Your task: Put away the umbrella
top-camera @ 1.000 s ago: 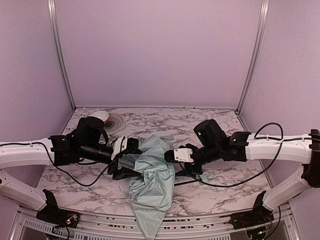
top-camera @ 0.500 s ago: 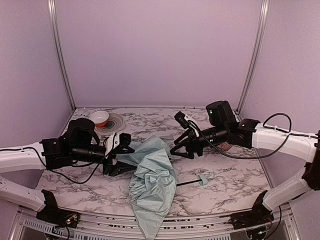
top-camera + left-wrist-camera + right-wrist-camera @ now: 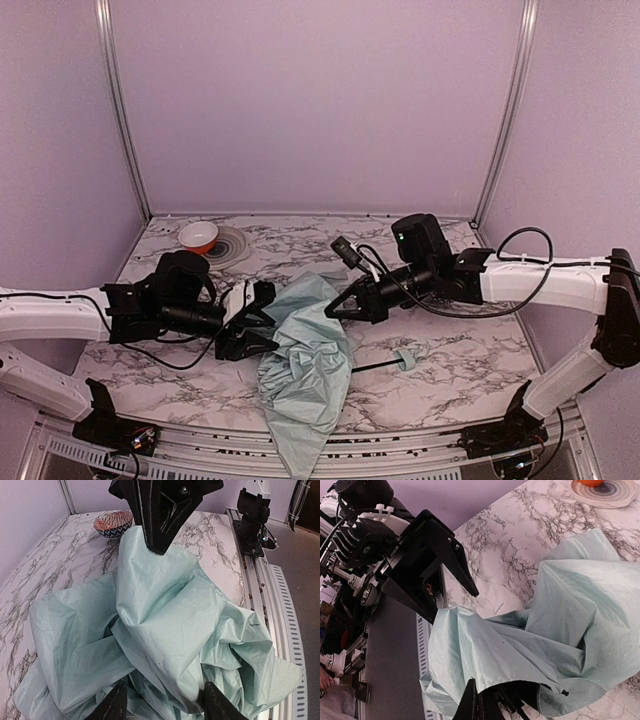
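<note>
The umbrella (image 3: 305,365) lies collapsed mid-table, its crumpled mint canopy spilling over the front edge. Its thin black shaft runs right to a pale green handle (image 3: 405,360). My left gripper (image 3: 270,318) is at the canopy's left side. In the left wrist view its jaws (image 3: 164,682) stand apart with a fold of canopy (image 3: 165,610) bunched between them. My right gripper (image 3: 336,308) is at the canopy's upper right edge. In the right wrist view its fingers (image 3: 474,685) are pressed together on the raised fabric hem (image 3: 520,655).
An orange-and-white bowl (image 3: 198,237) sits on a ringed plate (image 3: 234,245) at the back left. A patterned bowl (image 3: 114,523) stands beyond the canopy in the left wrist view. The metal rail (image 3: 200,440) runs along the front edge. Purple walls close in the sides.
My right arm rose and turned by the canopy's edge and its jaws closed. My left gripper barely moved and its jaws narrowed.
</note>
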